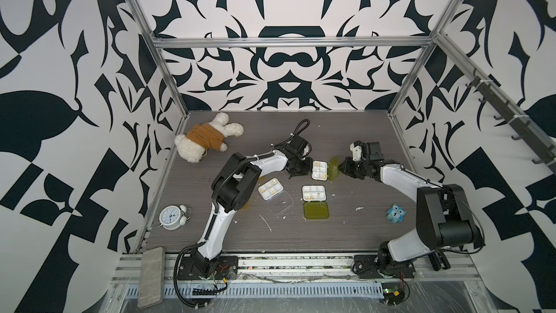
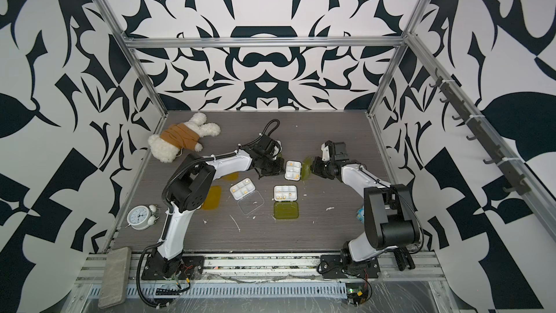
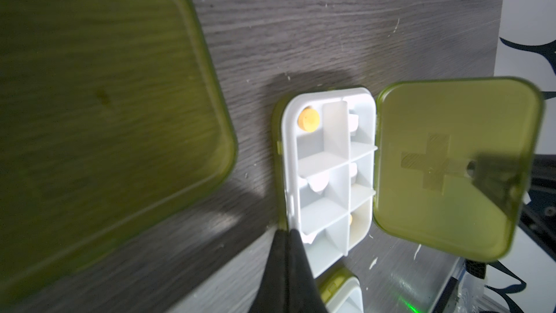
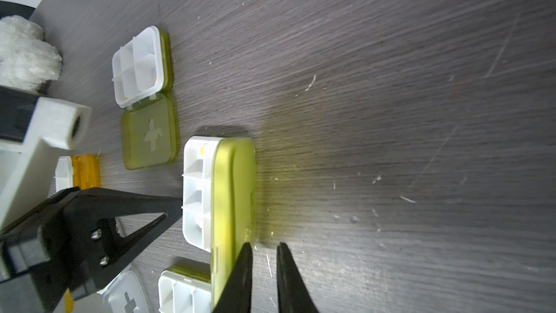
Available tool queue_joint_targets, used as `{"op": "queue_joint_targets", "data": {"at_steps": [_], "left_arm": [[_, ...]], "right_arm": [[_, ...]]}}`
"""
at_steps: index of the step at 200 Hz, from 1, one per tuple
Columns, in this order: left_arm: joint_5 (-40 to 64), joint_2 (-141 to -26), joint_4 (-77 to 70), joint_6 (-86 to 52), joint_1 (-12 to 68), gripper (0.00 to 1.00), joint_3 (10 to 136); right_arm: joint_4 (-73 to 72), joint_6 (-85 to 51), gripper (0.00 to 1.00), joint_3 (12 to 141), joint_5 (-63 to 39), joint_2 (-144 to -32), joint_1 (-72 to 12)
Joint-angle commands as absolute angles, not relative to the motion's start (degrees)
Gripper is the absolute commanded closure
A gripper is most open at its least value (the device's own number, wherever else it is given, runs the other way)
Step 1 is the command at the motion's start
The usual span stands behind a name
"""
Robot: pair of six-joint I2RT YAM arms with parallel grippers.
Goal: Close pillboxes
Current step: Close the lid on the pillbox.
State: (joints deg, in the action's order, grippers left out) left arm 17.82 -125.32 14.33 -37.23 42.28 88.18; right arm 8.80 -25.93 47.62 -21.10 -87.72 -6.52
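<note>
Pillboxes (image 2: 285, 192) are none of them shut yet, as far as the views show. The one in hand, a yellow-green pillbox (image 1: 319, 170), sits near the middle of the table (image 1: 361, 146), a little toward its far edge, between the two grippers. Its lid (image 1: 334, 168) stands tilted up from the hinge, roughly halfway over and not yet down on the white tray. The left gripper (image 3: 287, 233), fingers pressed together with nothing between them, rests its tip against the tray's edge opposite the hinge, seemingly bracing it. The right gripper (image 4: 263, 246) has its jaws a little apart and empty. One finger touches the lid's outer face, which reads as a push to fold it over.

Toward the table's near edge, a clear-lidded pillbox (image 1: 270, 189) and a second yellow-green pillbox (image 1: 313, 193) lie with lids flat on the table. The right wrist view shows a third yellow-green pillbox (image 4: 138, 64), also flat open, near the plush toy (image 4: 24, 52). Two amber lids (image 2: 211, 197) show from under the left arm in a top view. Their trays are mostly hidden, but they look open too. By this reading, one closure is under way and five remain.
</note>
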Motion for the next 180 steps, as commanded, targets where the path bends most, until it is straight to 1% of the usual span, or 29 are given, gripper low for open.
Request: {"op": "queue_joint_targets", "data": {"at_steps": [1,59,138,180], "left_arm": [[18.2,-125.7,14.3,-36.9,42.4,1.00,87.4],[18.2,-125.2,14.0,-36.9,42.4,1.00,86.7],[18.5,-125.1,13.3,-37.1,42.4,1.00,86.1],[18.1,-124.5,13.4,-36.8,42.4,1.00,85.8]], "right_arm": [[9.3,-25.6,0.81,50.0,-20.0,-87.0,-7.7],[9.6,-25.7,0.80,52.1,-18.7,-88.8,-10.6],[10.5,-25.4,0.74,54.6,-15.4,-91.9,-14.0],[10.6,-25.2,0.73,55.3,-14.6,-93.8,-14.5]]}}
